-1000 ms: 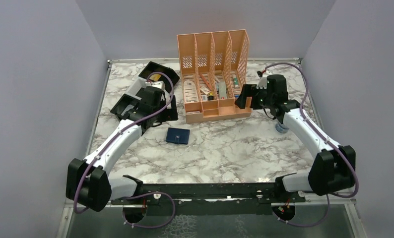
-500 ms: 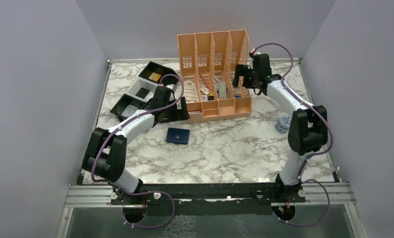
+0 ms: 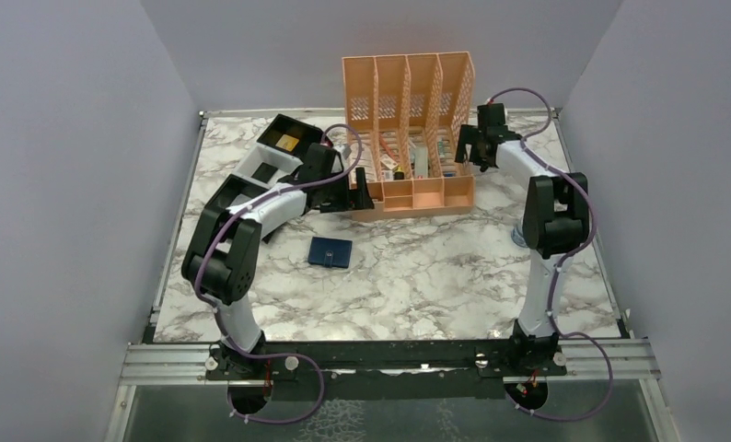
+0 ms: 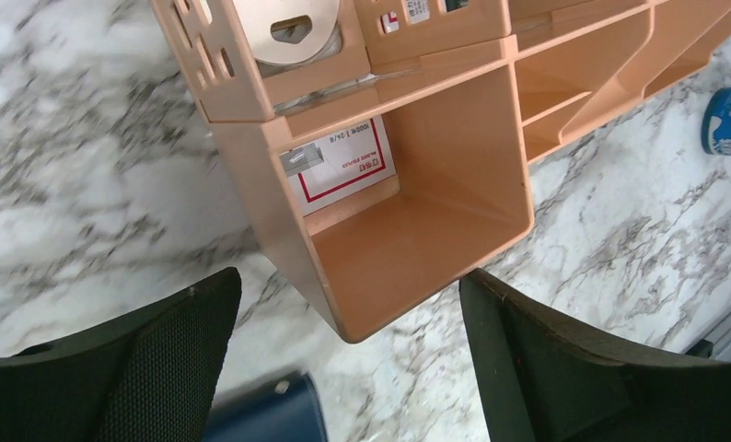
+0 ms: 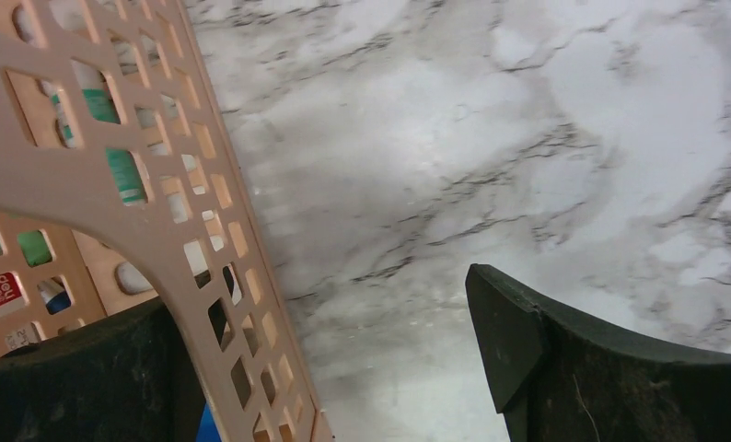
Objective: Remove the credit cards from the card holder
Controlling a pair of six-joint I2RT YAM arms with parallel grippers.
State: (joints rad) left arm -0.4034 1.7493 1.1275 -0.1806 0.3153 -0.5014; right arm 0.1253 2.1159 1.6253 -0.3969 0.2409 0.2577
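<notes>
Hanging wide open and empty, my left tool (image 3: 361,191) and right tool (image 3: 469,147) are flanking the peach rack (image 3: 408,87), while the card holder (image 3: 330,251) is lying shut on the counter (image 3: 435,276), nearer me. I am judging it light, thin and slick, so I am favouring a pinch across its folded edge.

Rack (image 3: 426,195) slid right and back; we see left arm (image 3: 279,201) now at its front corner, right arm (image 3: 527,170) beside it.

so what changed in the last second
The tall peach plastic file rack shifted right and toward the back. The left gripper swung right to its front-left corner; the right gripper moved back to its right wall. Both open. The navy folding wallet stayed put.
</notes>
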